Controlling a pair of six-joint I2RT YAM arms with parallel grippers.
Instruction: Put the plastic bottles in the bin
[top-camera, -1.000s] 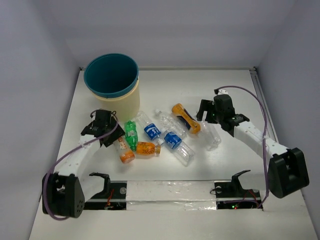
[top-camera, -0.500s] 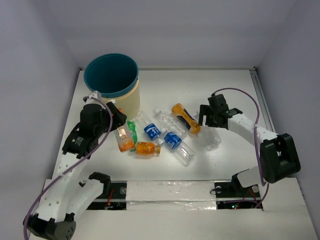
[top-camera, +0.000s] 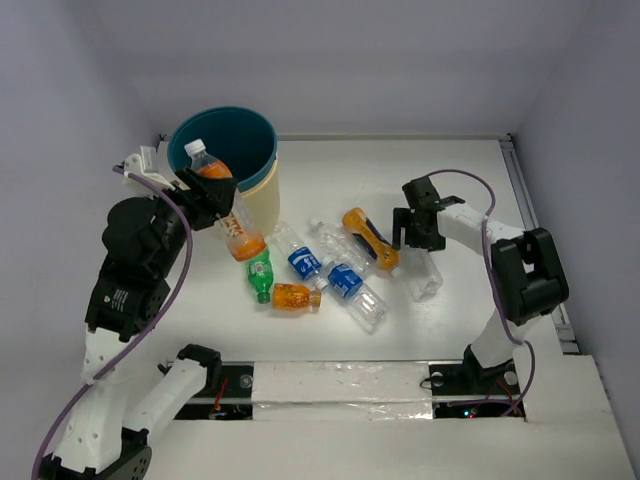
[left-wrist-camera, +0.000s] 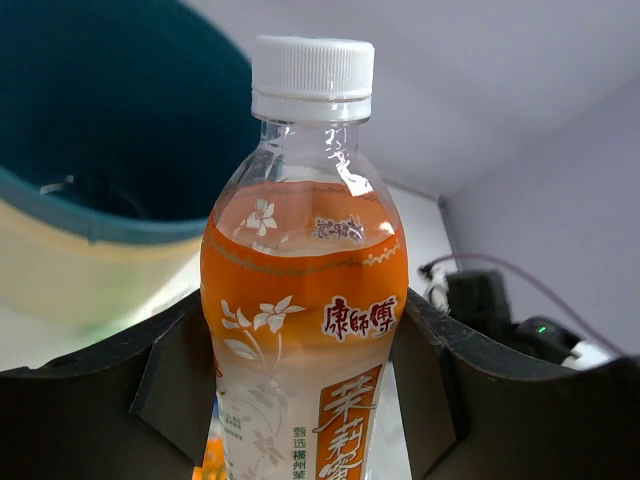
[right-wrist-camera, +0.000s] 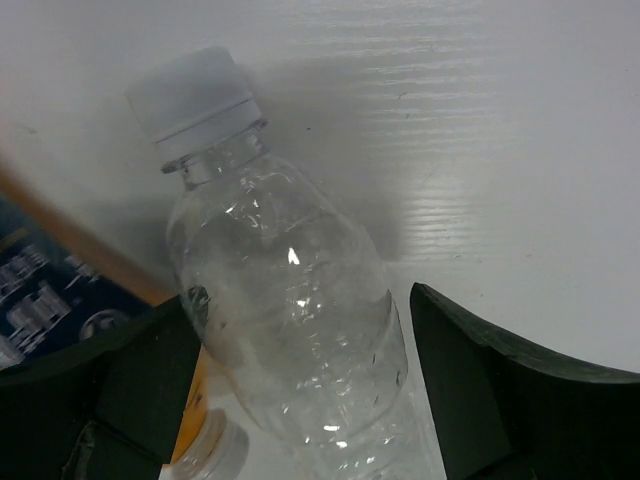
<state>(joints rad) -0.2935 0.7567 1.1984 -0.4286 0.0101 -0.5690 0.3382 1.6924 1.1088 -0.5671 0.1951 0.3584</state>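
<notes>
Top external view: a second ago the left arm was folded low over the cluster of bottles, and an orange tea bottle lay on the desk beside the green bottle. Now that arm is raised tall on the left, and the orange tea bottle is carried clear of the desk, up against the bin. It is held tilted, its white cap seen against the bin's teal interior and its base seen in front of the cream outer wall. The right arm is drawn in as well, its wrist still about where it was, over the clear bottle and just beside the orange bottle with the dark label. The remaining bottles on the desk are seen where they were.

The left fingers are pressed against both sides of the orange tea bottle at its label, with the cap and shoulder standing free above them and the bin's rim behind to the left. The right fingers are spread wide, one on either side of the clear bottle, which lies on the desk with its white cap pointing away. A gap of bare desk is seen between one finger and the bottle; whether the other finger touches it cannot be told. Nothing is gripped by them.
</notes>
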